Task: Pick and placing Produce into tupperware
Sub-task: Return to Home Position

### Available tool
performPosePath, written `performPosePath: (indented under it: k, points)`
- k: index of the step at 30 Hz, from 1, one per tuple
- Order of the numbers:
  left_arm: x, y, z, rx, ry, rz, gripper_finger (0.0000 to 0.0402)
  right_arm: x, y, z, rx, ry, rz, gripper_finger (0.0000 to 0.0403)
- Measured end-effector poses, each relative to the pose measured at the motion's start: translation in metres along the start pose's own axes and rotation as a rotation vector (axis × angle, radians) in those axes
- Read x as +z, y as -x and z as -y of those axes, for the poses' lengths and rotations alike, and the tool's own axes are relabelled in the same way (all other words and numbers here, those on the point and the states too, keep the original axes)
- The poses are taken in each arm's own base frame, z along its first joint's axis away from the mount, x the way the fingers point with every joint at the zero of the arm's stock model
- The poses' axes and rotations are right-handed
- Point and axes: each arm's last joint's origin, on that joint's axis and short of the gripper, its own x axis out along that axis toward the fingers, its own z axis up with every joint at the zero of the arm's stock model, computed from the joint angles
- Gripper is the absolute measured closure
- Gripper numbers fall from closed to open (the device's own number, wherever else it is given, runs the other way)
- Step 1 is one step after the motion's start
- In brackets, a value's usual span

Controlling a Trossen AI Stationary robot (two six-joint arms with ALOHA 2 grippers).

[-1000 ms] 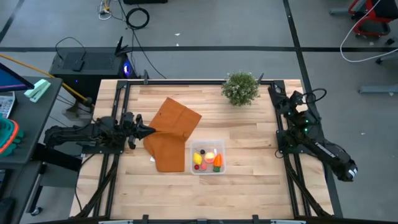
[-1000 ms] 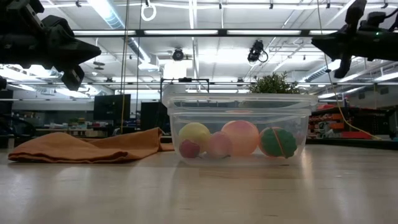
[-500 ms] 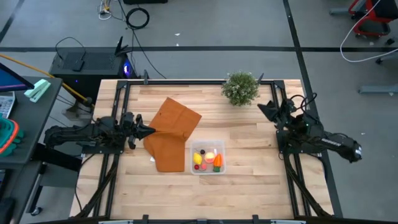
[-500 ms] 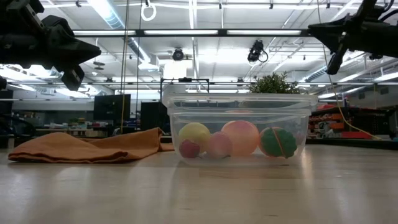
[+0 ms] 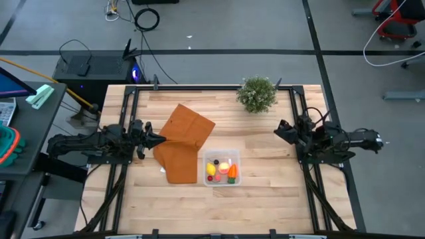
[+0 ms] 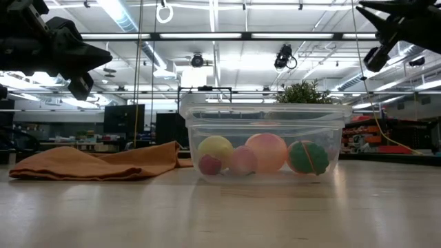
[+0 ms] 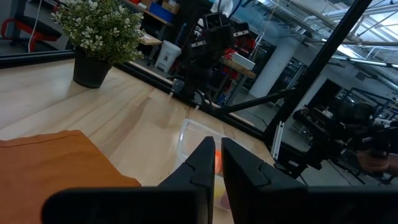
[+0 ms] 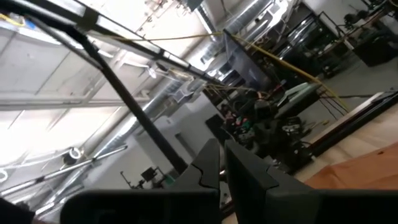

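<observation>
The clear tupperware (image 5: 222, 168) stands on its base near the table's middle, also in the low view as the tupperware (image 6: 265, 141). Inside it lie the produce pieces: a yellow lemon (image 6: 216, 150), a small red-pink piece (image 6: 210, 164), a red-yellow round fruit (image 6: 266, 151) and the carrot (image 5: 232, 172), whose green top (image 6: 307, 158) faces the low camera. My left gripper (image 5: 159, 139) hovers shut at the table's left, over the orange cloth's edge. My right gripper (image 5: 279, 127) is shut, raised at the table's right, apart from the tupperware.
An orange-brown cloth (image 5: 184, 143) lies rumpled left of the tupperware. A bushy potted plant (image 5: 257, 93) stands at the far edge. Bare wood (image 5: 265, 149) lies between the tupperware and the right arm, and along the near edge.
My right arm has swung from lying along the table's right edge to point toward the table's left, its gripper moving near-ward and inward to a spot right of the tupperware, and it has risen in the low view. Left arm, tupperware and produce kept still.
</observation>
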Motion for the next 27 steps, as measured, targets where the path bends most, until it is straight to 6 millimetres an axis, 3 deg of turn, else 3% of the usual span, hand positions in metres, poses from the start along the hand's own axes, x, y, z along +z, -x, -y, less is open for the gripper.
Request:
performPosePath:
  k: [23, 27]
  points:
    - [0.0, 0.0, 0.0, 0.0, 0.0, 0.0, 0.037, -0.014, 0.001, 0.008, -0.085, 0.142, -0.136, 0.0403]
    - [0.0, 0.0, 0.0, 0.0, 0.0, 0.0, 0.0376, -0.017, 0.002, 0.009, -0.061, 0.232, -0.207, 0.0403]
